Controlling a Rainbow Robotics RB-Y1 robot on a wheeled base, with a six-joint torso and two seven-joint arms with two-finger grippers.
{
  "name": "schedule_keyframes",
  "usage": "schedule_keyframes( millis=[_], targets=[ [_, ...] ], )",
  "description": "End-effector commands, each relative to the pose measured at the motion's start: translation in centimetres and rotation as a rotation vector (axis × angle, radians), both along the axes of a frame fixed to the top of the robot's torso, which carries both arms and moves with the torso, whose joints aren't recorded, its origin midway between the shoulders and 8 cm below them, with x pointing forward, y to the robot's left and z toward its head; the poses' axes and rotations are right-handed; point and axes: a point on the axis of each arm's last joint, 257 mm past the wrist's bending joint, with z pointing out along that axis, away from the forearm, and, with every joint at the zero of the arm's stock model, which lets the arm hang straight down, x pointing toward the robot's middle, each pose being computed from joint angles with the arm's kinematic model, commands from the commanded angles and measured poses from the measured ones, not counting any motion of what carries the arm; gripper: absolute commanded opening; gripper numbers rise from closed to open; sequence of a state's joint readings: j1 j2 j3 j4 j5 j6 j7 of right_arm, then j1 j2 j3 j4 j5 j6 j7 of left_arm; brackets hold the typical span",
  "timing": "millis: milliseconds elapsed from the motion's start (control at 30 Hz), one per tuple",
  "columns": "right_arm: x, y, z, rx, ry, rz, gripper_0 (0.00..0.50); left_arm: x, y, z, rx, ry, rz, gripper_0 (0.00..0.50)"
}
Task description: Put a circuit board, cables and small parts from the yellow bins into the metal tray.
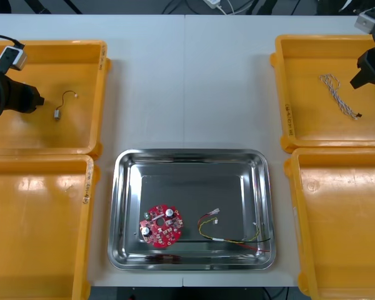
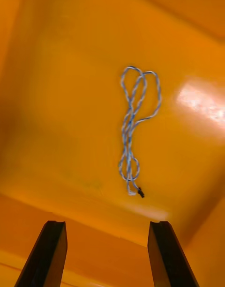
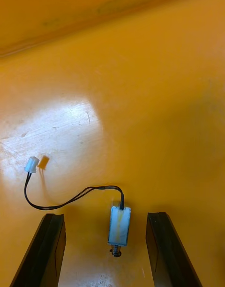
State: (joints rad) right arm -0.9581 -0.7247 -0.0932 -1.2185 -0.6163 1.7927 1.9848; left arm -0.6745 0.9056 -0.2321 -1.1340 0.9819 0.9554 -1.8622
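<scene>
Roughly half done, judging by contents.

Left side: left gripper (image 3: pixel 105 215) hangs low in the far-left yellow plastic bin (image 1: pixel 50 45), black fingers spread wide, nothing held. A small silver-bodied metal part (image 3: pixel 119 225) lies on the bin floor between the fingertips, touching neither. A thin black lead loops from it to a white plug. The near-left yellow bin (image 1: pixel 37 225) looks empty.

Centre: the shiny rectangular metal tray (image 1: pixel 190 152) already holds the round red circuit board (image 1: pixel 161 225), lying flat. Apart from it lies a thin red and yellow cable (image 1: pixel 231 237) with a white plug.

Right side: right gripper (image 2: pixel 107 224) is over the far-right yellow bin (image 1: pixel 331 39), fingers wide, empty. The twisted blue and white cable (image 2: pixel 133 128) lies on that bin's floor ahead of the fingers, folded in long loops, with a dark tip at one end.

Left to move: the small part and the twisted cable.
</scene>
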Motion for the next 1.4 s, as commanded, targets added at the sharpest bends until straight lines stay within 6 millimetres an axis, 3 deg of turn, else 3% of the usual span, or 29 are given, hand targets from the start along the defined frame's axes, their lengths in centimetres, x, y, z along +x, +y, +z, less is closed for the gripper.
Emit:
schedule_keyframes(
  millis=[33, 333, 667, 700, 733, 767, 800, 1400],
  targets=[
    [1.9, -1.9, 5.4, 0.004, -0.11, -0.07, 0.5, 0.0, -0.1, -0.1, 0.074, -0.016, -0.075, 0.5],
    [3.4, -0.4, 4.7, 0.021, -0.128, -0.08, 0.5, 0.3, -0.5, -0.5, 0.078, -0.028, -0.079, 0.5],
    [5.2, 0.2, 2.5, 0.086, -0.086, -0.124, 0.5, 0.2, -0.4, -0.6, 0.075, -0.025, -0.075, 0.5],
    [5.4, 0.2, 2.0, 0.087, -0.086, -0.126, 0.5, 0.2, -0.4, -0.5, 0.074, -0.026, -0.075, 0.396],
    [5.7, 0.2, 1.7, 0.091, -0.089, -0.127, 0.5, 0.2, -0.5, -0.6, 0.072, -0.026, -0.077, 0.167],
    [5.8, 0.2, 1.5, 0.091, -0.092, -0.128, 0.5, 0.2, -0.5, -0.6, 0.072, -0.026, -0.077, 0.06],
    [6.0, 0.1, 1.1, 0.093, -0.095, -0.131, 0.5, 0.2, -0.5, -0.7, 0.069, -0.024, -0.075, 0.0],
    [8.0, -0.3, -4.2, 0.024, -0.107, -0.111, 0.5, -0.7, 0.3, -0.4, 0.037, 0.008, -0.048, 0.0]
  ],
)
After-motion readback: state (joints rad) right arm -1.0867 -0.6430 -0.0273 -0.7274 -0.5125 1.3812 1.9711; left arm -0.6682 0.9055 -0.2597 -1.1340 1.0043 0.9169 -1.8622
